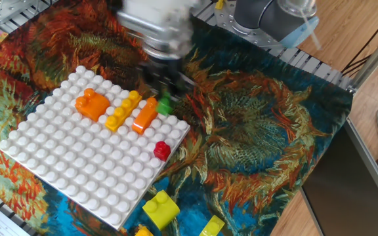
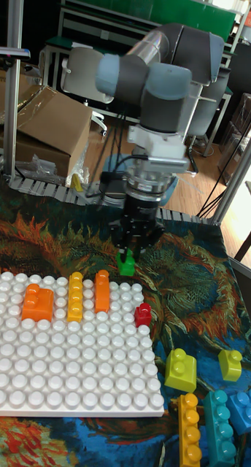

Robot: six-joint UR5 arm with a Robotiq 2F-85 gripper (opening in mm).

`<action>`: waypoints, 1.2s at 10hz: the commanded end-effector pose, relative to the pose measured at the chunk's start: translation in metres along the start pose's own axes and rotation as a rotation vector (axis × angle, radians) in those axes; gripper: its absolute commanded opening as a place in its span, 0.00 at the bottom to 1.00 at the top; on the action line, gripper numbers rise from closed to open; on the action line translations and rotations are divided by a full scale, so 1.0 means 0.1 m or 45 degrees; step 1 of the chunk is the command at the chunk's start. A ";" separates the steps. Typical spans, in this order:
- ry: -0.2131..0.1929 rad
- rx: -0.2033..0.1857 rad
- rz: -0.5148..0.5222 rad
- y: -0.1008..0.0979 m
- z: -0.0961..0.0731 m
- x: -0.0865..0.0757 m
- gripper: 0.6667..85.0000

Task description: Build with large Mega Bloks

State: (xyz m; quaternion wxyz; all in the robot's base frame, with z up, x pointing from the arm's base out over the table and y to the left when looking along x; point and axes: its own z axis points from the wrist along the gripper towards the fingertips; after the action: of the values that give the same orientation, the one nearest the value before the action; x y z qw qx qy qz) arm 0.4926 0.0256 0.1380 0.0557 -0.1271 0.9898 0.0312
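Four Mega Bloks (image 2: 85, 295) are mounted on the baseplate (image 2: 74, 372); a green brick (image 2: 126, 263) is gripped by the gripper (image 2: 128, 252), unplaced.

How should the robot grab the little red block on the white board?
From straight above, I'd guess. The little red block stands upright near the edge of the white board, one stud on top. The jaws would pinch its two flat sides, below the stud; the orange bar stands clear of it.
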 end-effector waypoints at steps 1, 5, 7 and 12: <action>-0.001 -0.031 0.003 -0.42 -0.07 0.05 0.01; -0.059 0.023 0.098 -0.89 -0.08 -0.13 0.01; -0.027 -0.001 -0.111 -1.57 -0.09 -0.22 0.01; -0.043 -0.016 0.116 -1.64 -0.13 -0.25 0.01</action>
State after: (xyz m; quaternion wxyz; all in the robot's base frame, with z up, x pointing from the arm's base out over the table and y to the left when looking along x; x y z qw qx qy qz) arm 0.5479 -0.1153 0.1433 0.0605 -0.1234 0.9899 0.0355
